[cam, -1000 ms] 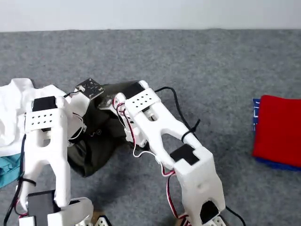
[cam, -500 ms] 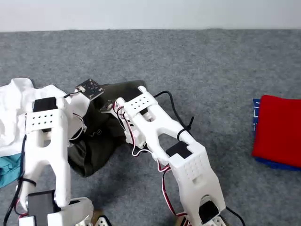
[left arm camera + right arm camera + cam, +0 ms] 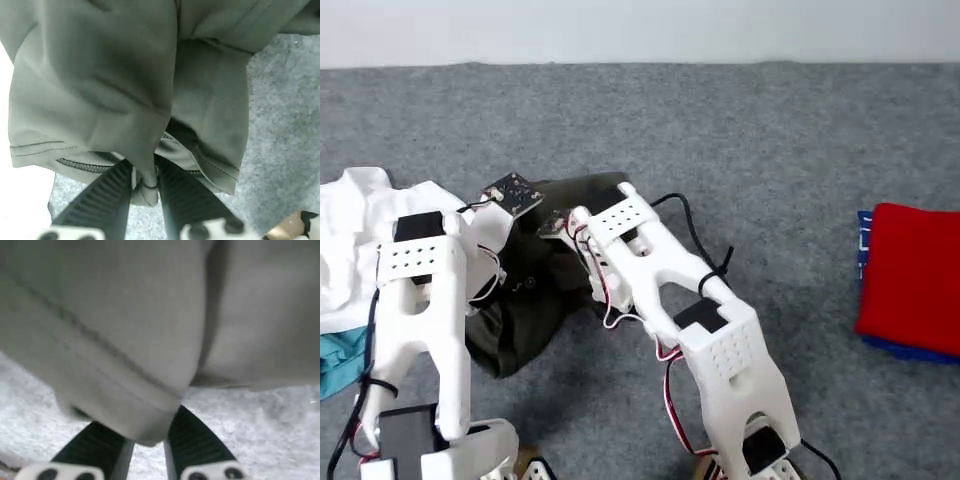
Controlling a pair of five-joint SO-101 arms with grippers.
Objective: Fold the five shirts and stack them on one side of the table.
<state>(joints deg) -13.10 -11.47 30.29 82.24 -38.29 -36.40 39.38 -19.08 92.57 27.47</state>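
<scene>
A dark olive shirt (image 3: 525,305) lies crumpled on the grey carpet (image 3: 760,150) between my two arms. My left gripper (image 3: 145,174) is shut on a pinched fold of its cloth near a stitched hem. My right gripper (image 3: 150,432) is shut on another hemmed edge of the same shirt, which hangs over its fingers. A white shirt (image 3: 345,235) lies spread at the left edge, with a teal shirt (image 3: 335,360) just in front of it. At the right edge a folded red shirt (image 3: 910,275) sits on a folded blue one (image 3: 865,240).
Both white arms crowd over the olive shirt at centre left, with cables looping off the right arm (image 3: 700,260). Open carpet stretches across the far and middle-right parts of the table.
The right arm has drawn back a little toward the near side, uncovering the olive shirt's far edge. The left arm has shifted only slightly.
</scene>
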